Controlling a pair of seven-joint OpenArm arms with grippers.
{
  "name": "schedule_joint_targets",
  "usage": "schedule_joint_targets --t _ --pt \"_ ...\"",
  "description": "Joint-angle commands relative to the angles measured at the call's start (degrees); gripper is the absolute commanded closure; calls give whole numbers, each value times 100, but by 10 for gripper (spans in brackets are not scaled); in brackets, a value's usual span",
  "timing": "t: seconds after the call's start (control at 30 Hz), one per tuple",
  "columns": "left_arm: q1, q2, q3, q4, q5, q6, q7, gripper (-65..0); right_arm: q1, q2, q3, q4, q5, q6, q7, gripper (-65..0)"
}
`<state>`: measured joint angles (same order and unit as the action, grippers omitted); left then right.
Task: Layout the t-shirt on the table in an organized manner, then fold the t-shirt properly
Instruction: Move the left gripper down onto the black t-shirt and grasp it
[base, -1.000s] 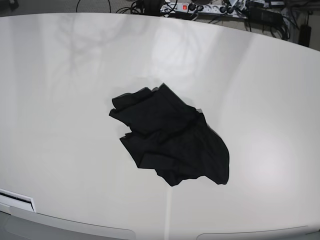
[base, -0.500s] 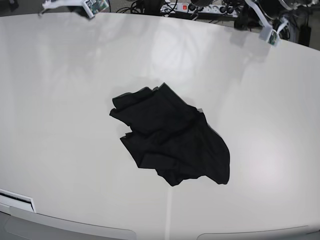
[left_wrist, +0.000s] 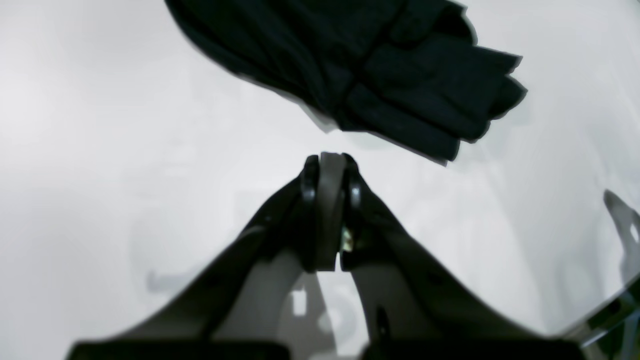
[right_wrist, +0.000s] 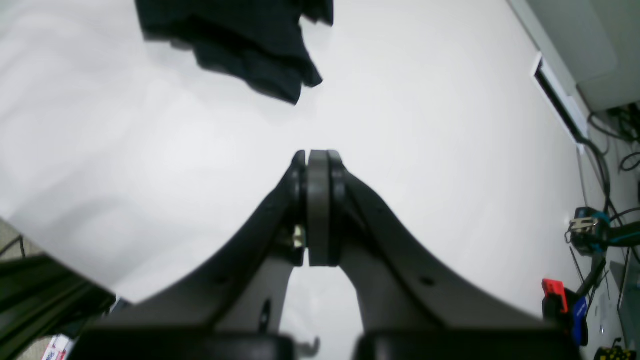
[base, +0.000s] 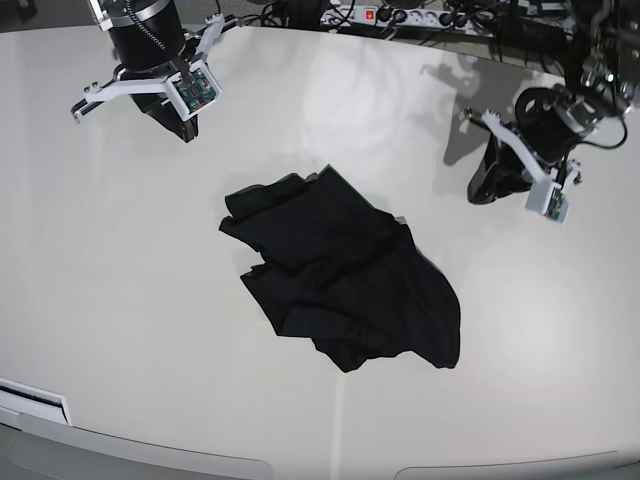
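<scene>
The black t-shirt (base: 340, 285) lies crumpled at the middle of the white desk (base: 100, 300), with the closed, empty left gripper (base: 482, 190) and closed, empty right gripper (base: 186, 128) hovering apart from it on either side.

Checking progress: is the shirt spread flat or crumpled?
Crumpled. The shirt lies bunched in overlapping folds on the table, no sleeves laid out.

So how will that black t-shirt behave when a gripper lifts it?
The t-shirt lies crumpled in soft folds, so it will probably hang limp. On the glossy table, a push would likely slide and bunch it.
</scene>
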<state>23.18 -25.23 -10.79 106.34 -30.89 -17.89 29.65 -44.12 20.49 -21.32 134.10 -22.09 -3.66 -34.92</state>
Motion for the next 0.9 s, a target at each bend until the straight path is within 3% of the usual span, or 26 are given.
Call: schedule_joint_targets --t 0.0,0.13,0.37,0.47,0.53,0.6,0.87 --pt "-192 -48 107 -83 -70 -17 -157 0 -63 28 0 90 -26 -42 125 0" --pt "-1078 -44 866 -1134 205 -15 -424 0 -111 28 0 90 -28 -42 127 0" --pt "-2562 -31 1840 -2645 87 -15 -752 -5 -264 13 0 90 -28 -39 131 0" --pt "-3040 -22 2105 -2809 13 -59 -688 -247 -286 13 0 90 -28 -39 127 0" --pt "-3292 31 2302 -2872 15 -33 -597 -355 -284 13 0 90 -31 -39 127 0" --pt "-3517 129 2516 -3012 20 4 -389 -360 -284 -24 0 90 -52 -39 127 0" --pt "-4197 793 2964 -4389 153 -44 -428 -360 -282 -271 0 90 -70 -37 131 0"
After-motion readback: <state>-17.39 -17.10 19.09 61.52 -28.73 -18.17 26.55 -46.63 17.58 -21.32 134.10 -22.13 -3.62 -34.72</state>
